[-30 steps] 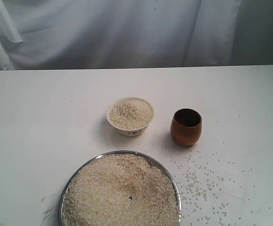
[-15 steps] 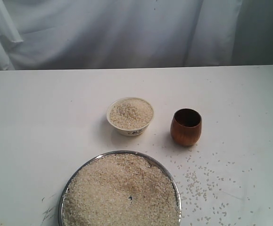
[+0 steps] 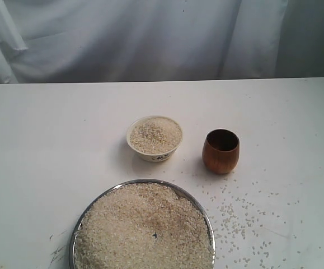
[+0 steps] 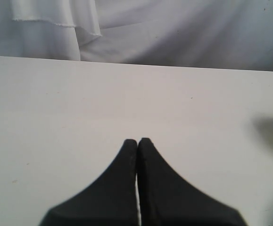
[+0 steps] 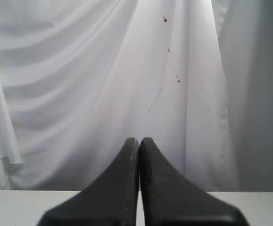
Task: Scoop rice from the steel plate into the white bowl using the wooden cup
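Rice heaps the steel plate at the near edge of the white table, with loose grains scattered on the table to its right. White bowl, filled with rice, sits just beyond the plate, and the wooden cup stands upright beside the bowl on the right, not touching it. Left gripper has its fingers pressed together on nothing above bare table, and the right gripper is likewise closed and empty, facing the white curtain.

One steel plate, one white bowl, one wooden cup, and countless grains of rice.
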Controlling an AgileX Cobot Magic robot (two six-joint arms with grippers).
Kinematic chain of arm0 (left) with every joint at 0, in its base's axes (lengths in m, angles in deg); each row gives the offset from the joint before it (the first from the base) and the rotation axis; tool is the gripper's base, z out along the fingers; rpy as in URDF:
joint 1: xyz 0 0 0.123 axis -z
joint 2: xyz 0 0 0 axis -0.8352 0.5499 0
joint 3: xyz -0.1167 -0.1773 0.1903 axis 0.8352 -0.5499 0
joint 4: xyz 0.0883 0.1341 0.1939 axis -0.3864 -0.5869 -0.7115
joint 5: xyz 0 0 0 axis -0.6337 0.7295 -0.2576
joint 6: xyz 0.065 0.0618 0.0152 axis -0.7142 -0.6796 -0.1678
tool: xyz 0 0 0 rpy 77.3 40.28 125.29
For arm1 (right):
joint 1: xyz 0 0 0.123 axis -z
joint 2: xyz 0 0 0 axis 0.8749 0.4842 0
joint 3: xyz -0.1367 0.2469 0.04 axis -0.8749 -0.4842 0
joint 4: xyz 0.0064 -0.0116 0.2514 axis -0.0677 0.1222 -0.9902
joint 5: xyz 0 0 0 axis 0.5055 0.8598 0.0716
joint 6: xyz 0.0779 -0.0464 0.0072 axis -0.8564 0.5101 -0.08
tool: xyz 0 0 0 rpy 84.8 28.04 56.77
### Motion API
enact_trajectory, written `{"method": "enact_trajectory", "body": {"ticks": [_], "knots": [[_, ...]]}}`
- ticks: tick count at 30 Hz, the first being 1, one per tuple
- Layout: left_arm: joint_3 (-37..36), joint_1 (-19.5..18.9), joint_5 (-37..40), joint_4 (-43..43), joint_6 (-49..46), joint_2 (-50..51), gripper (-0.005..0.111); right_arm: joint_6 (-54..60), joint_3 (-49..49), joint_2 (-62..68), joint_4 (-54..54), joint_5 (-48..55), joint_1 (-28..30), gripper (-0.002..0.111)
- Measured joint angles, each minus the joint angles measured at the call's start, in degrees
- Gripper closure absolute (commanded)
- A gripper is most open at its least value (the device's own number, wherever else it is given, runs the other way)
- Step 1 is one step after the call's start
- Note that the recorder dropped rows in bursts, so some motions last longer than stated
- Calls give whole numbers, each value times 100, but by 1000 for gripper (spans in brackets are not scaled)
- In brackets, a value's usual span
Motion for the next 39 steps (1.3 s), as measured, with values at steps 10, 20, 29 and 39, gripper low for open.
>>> {"method": "enact_trajectory", "body": {"ticks": [10,20,29,39], "knots": [[0,0,0,0,0,0,107,2460,-569,0,-2255,972,0,108],[0,0,0,0,0,0,107,3049,-919,0,-2845,1110,0,108],[0,0,0,0,0,0,107,3470,-919,0,-2943,1548,0,108],[0,0,0,0,0,0,107,3952,-919,0,-3243,2016,0,108]]}}
